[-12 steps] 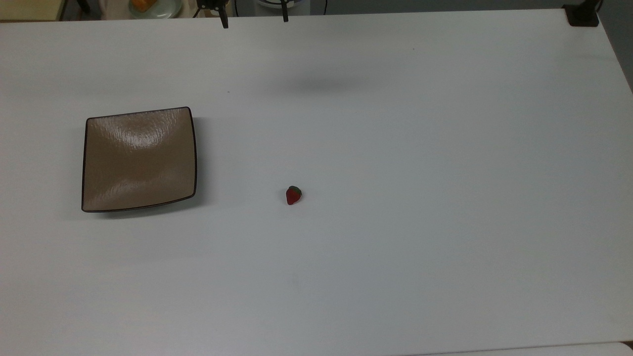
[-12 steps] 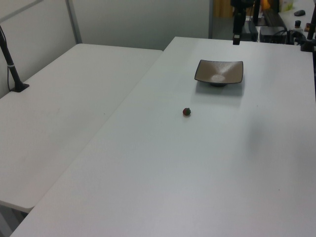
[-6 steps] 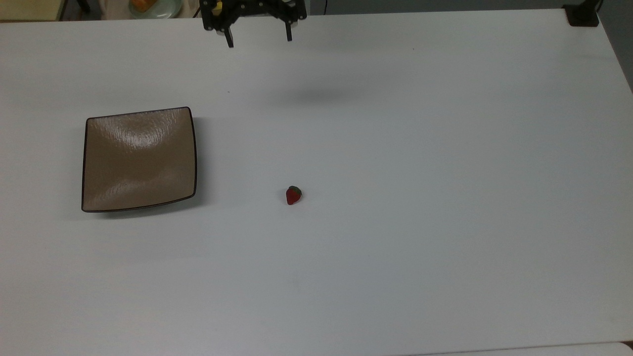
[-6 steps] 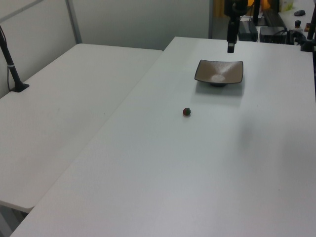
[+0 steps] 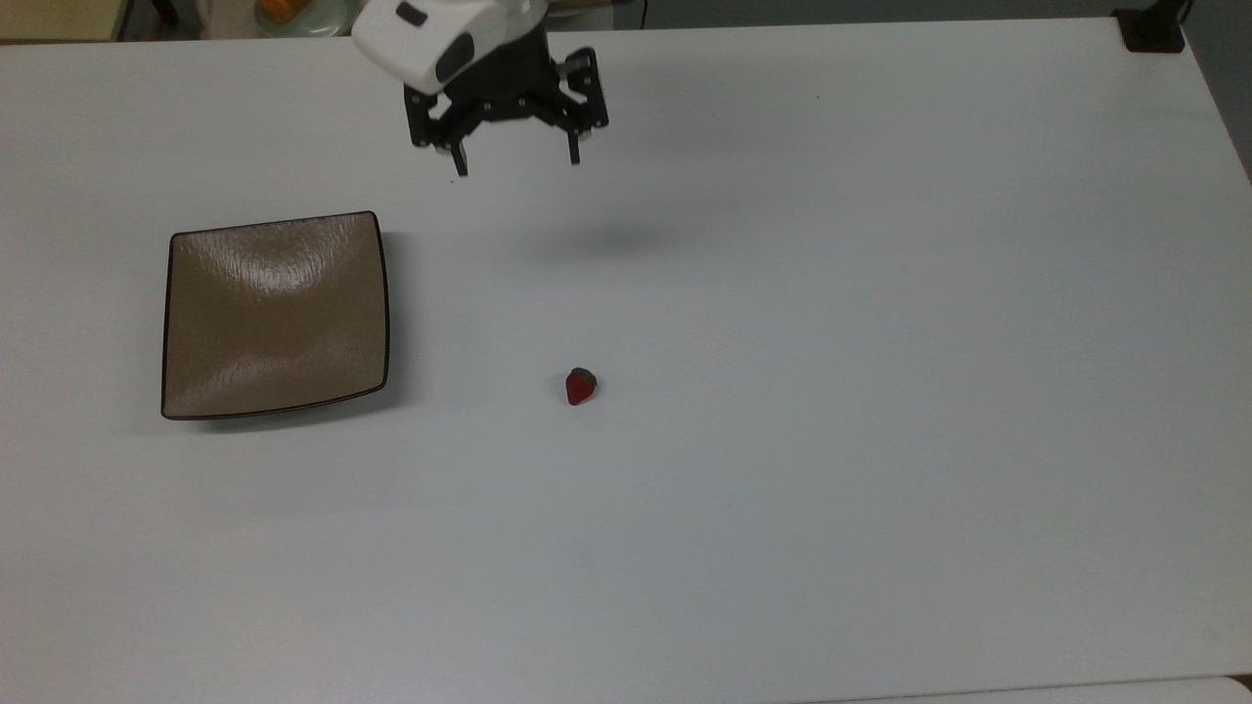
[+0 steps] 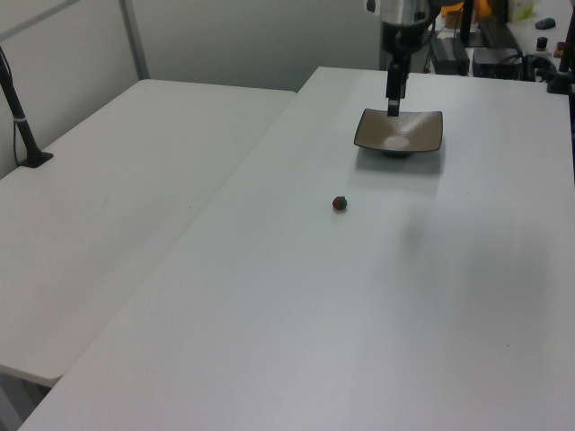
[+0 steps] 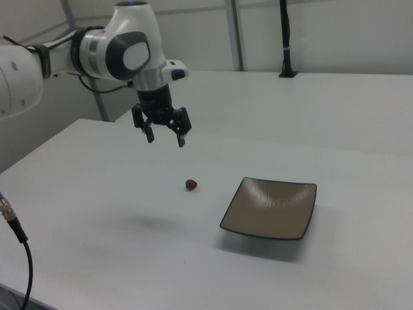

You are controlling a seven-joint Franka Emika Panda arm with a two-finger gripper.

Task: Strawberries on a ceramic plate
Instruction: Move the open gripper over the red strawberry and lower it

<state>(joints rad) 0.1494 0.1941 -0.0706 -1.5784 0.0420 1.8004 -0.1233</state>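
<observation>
A small red strawberry [image 5: 580,387] with a green cap lies on the white table [image 5: 782,391], also seen as strawberry [image 6: 340,204] and strawberry [image 7: 191,185]. The square tan-brown ceramic plate [image 5: 274,313] sits bare at the top view's left, apart from the fruit; it appears as plate [image 6: 400,131] and plate [image 7: 271,208]. My gripper [image 5: 516,161] hangs open in the air, well above the table and up-screen of the strawberry in the top view, with nothing between its fingers. It also shows as gripper [image 7: 166,138] and gripper [image 6: 393,103].
A second white table [image 6: 117,206] adjoins at the left view's left, with a black post [image 6: 22,126] clamped on it. A black clamp [image 5: 1152,29] sits at the top view's upper right corner. A pale green dish [image 5: 298,12] with something orange lies beyond the far edge.
My gripper has come in from the far edge of the table toward the strawberry, and the arm's white wrist now shows in the top view. The strawberry and the plate have not moved.
</observation>
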